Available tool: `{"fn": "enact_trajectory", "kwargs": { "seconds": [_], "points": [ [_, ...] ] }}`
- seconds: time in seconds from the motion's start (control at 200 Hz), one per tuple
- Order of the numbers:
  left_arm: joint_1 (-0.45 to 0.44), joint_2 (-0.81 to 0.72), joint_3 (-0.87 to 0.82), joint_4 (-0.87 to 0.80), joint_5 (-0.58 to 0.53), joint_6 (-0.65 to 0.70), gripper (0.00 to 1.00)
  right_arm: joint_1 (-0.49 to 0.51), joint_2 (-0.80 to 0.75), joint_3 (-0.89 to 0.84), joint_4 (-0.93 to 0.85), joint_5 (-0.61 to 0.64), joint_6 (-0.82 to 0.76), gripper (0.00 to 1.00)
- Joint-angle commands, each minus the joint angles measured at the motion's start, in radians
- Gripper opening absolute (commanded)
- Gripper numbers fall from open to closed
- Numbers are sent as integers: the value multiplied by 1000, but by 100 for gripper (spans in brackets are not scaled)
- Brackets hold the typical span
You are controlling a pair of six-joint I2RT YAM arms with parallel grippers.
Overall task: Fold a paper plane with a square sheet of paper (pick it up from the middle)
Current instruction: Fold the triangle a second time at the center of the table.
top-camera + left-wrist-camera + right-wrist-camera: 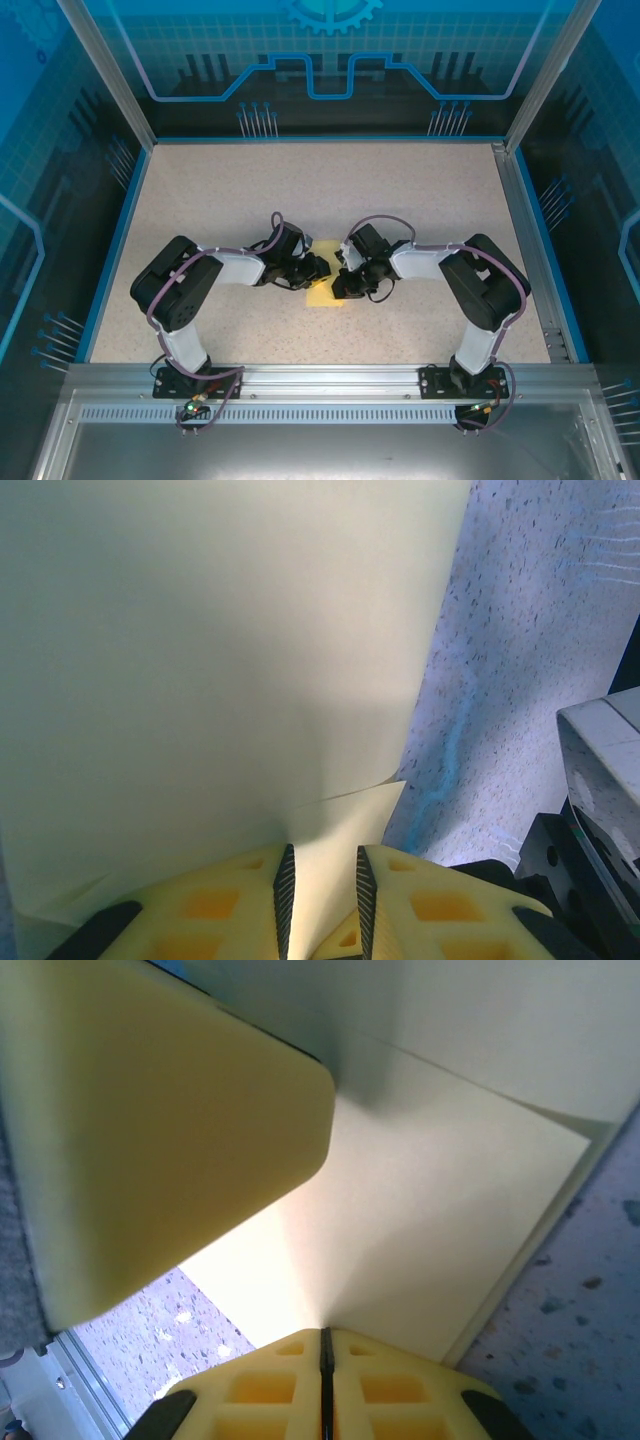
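Observation:
The square sheet of paper (pixel 322 293), pale yellow, lies mid-table between my two grippers, partly hidden under them. In the left wrist view the sheet (pixel 200 660) is bent up in front of the camera. A loose flap of it runs into the gap of my left gripper (pixel 320 852), whose jaws stand a little apart. My right gripper (pixel 325 1332) is shut on an edge of the sheet (pixel 430 1190), which fans out from its tips. One left finger (pixel 170 1140) rests against the paper just beyond it. From above, the left gripper (pixel 316 268) and right gripper (pixel 345 282) almost touch.
The speckled tabletop (pixel 300 190) stretches bare behind the arms, bounded by a blue rim and glass walls (pixel 330 60). A metal rail (pixel 330 380) runs along the near edge. Part of the right arm (pixel 600 770) sits close at the right of the left wrist view.

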Motion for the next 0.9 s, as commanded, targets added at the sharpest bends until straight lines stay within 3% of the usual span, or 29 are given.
{"fn": "enact_trajectory", "kwargs": {
  "seconds": [0.0,0.275,0.605,0.89],
  "points": [
    [-11,29,-28,-62,-20,22,27,2,25,-22,-57,11,-7,9],
    [-11,23,-36,-60,-22,25,26,0,-53,-36,-37,-73,16,10],
    [-11,18,-38,-66,-24,25,26,-14,32,-77,-46,-13,44,9],
    [-11,17,-34,-68,-24,28,26,-18,-120,-54,-102,13,27,12]
  ]
}}
